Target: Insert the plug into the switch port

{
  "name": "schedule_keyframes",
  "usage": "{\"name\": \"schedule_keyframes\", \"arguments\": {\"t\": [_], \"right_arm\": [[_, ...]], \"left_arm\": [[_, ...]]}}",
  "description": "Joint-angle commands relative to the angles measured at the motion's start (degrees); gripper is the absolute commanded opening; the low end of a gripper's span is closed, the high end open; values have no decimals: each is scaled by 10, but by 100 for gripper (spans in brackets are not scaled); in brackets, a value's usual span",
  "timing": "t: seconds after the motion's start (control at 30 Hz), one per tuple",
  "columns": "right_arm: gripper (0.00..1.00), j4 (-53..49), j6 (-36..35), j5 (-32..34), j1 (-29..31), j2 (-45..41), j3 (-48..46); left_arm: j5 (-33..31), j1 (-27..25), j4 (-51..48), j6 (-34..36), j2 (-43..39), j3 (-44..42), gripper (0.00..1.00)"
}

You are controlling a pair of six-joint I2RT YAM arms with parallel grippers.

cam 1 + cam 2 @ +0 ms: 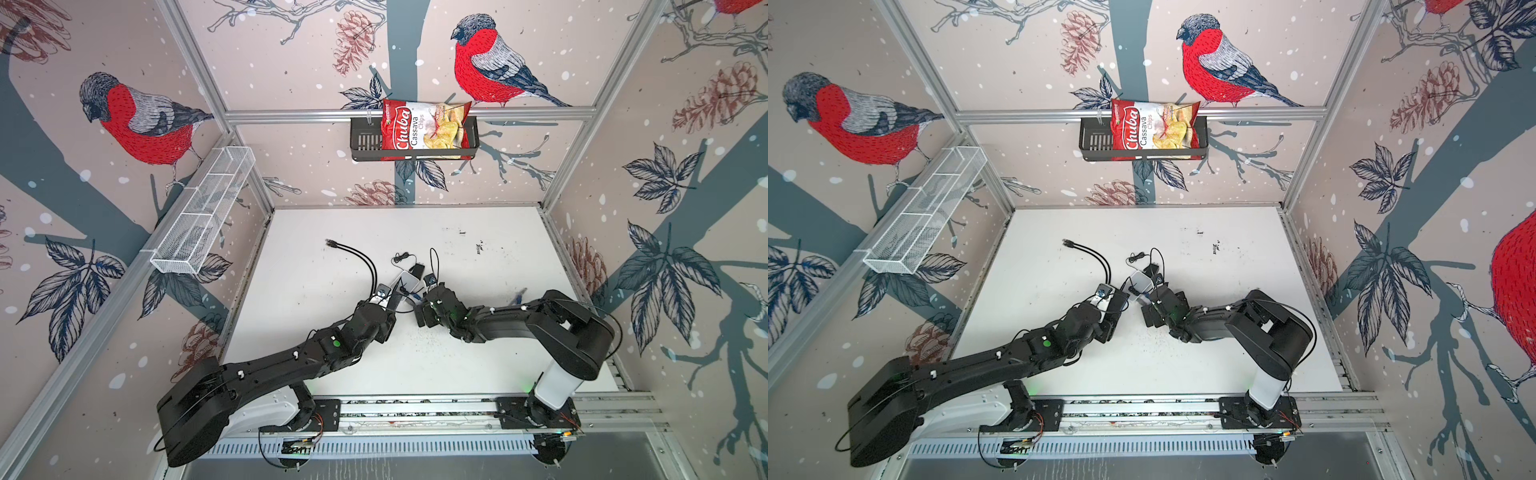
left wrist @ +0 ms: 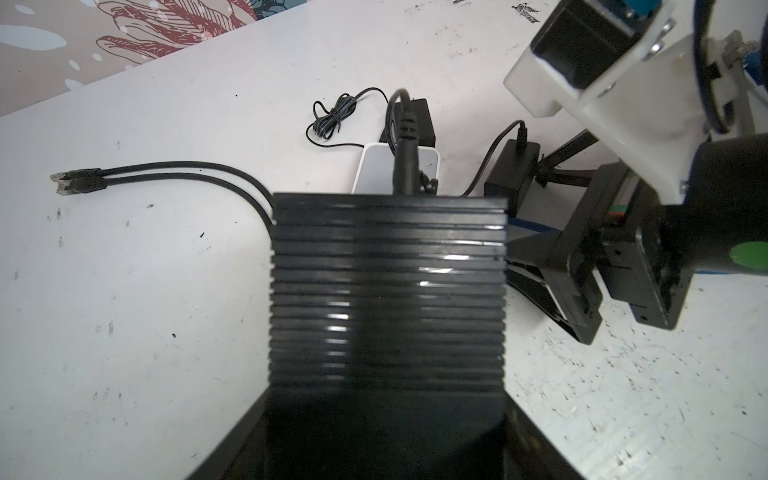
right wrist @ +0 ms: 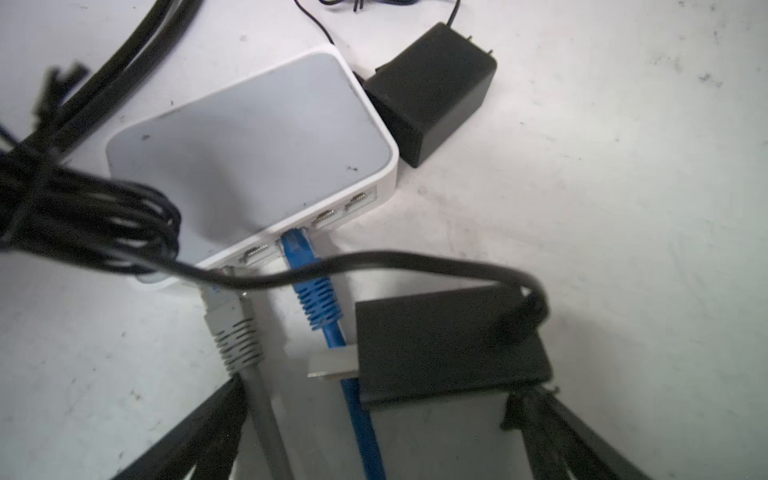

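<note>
**Bench cell: switch, leads and two arms**

- Item: switch (image 3: 249,166), white, lying mid-bench (image 1: 478,353) between both hands.
- Right wrist view only:
  - The port row shows, with the blue plug (image 3: 305,266) seated in a port mid-row.
  - The grey plug (image 3: 232,328) has its tip at the end port. A black lead crosses it, so I cannot tell whether it is seated.
  - A pronged black adapter (image 3: 432,91) touches the switch's far side.
- Right hand (image 1: 419,309): jaws spread wide and gripping nothing. The grey and blue leads run between its fingers.
- Left wrist view only:
  - The left hand (image 1: 390,301) is closed part-way on a black ribbed box (image 2: 388,291), which hides most of the switch.
  - Two black cables (image 2: 187,170) come out from behind the box and end side by side on the bench.
- Top views only:
  - The bench is white, scuffed and speckled.
  - The walls (image 1: 141,120) are papered with red-breasted birds.
  - A black basket (image 1: 361,141) on the back rail holds a crisp bag (image 1: 424,129).
  - A white wire basket (image 1: 203,212) hangs on the left wall.
</note>
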Motion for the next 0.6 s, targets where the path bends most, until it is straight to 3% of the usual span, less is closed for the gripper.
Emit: {"name": "schedule_keyframes", "arguments": {"t": [0.0, 0.33, 0.57], "right_arm": [[99, -12, 18, 14, -16, 16, 9], [99, -11, 4, -8, -83, 66, 66], [99, -23, -24, -3, -101, 94, 102]], "left_arm": [[-1, 4, -1, -9, 17, 13, 34], [22, 15, -17, -7, 74, 47, 34], [50, 28, -42, -4, 161, 109, 34]]}}
